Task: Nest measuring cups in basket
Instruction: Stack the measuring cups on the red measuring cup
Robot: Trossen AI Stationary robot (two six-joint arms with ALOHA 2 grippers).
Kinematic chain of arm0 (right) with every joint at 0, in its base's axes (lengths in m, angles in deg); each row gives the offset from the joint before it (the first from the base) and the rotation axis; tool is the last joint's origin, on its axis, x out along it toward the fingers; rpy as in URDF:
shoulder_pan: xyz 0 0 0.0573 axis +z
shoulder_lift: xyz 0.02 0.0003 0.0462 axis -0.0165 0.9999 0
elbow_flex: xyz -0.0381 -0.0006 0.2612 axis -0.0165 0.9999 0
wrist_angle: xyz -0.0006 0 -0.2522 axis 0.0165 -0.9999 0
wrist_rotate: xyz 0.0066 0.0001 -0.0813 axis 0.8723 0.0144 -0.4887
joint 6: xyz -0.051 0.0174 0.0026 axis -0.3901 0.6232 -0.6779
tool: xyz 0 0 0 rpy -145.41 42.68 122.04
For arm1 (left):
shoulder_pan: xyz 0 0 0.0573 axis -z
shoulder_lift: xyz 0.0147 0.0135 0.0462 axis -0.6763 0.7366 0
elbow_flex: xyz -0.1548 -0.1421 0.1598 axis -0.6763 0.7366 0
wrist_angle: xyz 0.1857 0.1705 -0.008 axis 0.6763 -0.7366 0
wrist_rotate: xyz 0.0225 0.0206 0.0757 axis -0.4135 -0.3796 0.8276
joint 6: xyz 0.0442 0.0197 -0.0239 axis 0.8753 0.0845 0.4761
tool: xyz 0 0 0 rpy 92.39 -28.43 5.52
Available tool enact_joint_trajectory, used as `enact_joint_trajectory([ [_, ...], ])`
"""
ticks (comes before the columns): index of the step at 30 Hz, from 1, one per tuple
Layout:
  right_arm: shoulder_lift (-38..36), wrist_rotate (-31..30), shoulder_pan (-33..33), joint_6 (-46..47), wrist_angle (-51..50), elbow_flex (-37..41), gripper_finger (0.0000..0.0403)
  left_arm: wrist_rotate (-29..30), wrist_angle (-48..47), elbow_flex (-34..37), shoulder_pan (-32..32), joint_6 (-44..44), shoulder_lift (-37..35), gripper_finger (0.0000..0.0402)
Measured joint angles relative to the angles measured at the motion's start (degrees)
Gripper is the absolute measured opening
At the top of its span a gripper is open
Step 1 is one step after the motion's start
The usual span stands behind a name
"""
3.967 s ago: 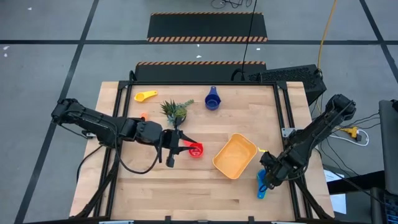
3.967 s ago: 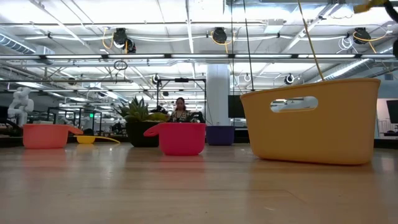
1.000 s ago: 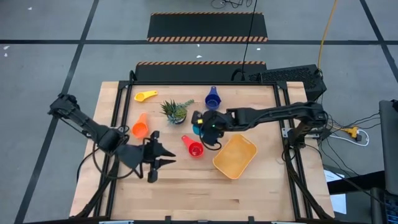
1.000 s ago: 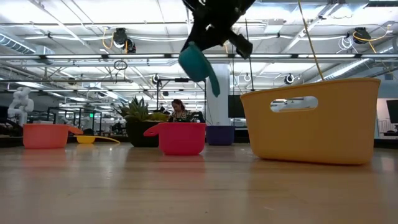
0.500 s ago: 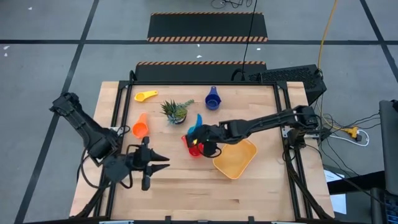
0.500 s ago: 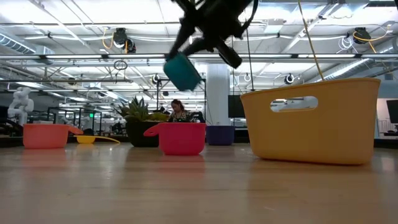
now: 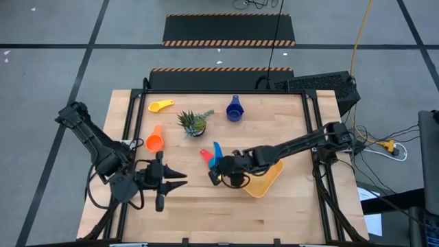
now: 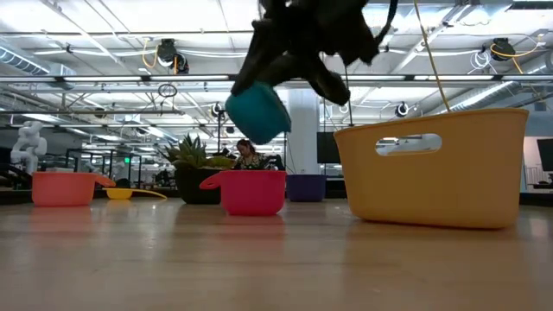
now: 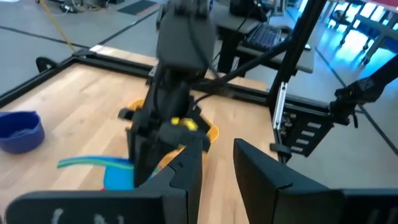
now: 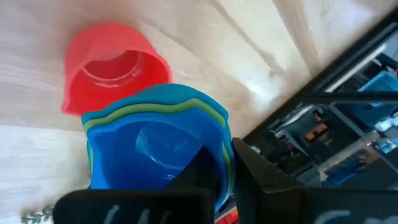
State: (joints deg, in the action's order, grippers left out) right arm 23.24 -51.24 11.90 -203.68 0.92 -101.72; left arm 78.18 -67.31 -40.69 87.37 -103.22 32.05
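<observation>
Dark links of the left arm run from the table's left edge toward its front, ending in the left gripper, which is held high and nearly level over bare wood, its two fingers parted with nothing between them and pointing toward the table's middle. Behind it sits an orange cup, and farther back near the far edge a yellow cup. Next comes the spiky potted plant, standing upright between the yellow cup and the dark blue cup. At mid-table the right arm reaches in from the right edge, stretched long and low across the basket's corner; its right gripper is clamped on the rim of a stack of nested cups, a blue cup innermost with green and light blue rims showing around it. In the low view the stack hangs tilted in the air, clear of the wood. Directly under and just beside it stands the red cup, upright on the table with its handle showing past the gripper; the right wrist view shows the stack overlapping the red rim, but whether they touch cannot be told. Rightmost, the orange-yellow basket rests on the wood just beside the gripper, partly under the right forearm.
</observation>
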Motion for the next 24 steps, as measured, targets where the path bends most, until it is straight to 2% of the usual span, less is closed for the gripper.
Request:
enact_joint_trajectory([
  [10, 0.03, -1.2, -1.22, -7.28, 9.89, 4.05, 0.0011, -0.02, 1.22, 0.0, 0.0, 2.03, 0.0, 0.0092],
  [15, 0.01, -1.21, -1.48, -8.76, 8.52, 4.07, 0.0011, -0.04, 1.19, 0.0, 0.0, 3.07, 0.0, 0.0093],
  [24, 0.02, -1.17, -1.1, -5.91, 3.13, 4.11, 0.0012, -0.09, 1.29, 0.0, -1.45, 2.51, 0.0, 0.0093],
])
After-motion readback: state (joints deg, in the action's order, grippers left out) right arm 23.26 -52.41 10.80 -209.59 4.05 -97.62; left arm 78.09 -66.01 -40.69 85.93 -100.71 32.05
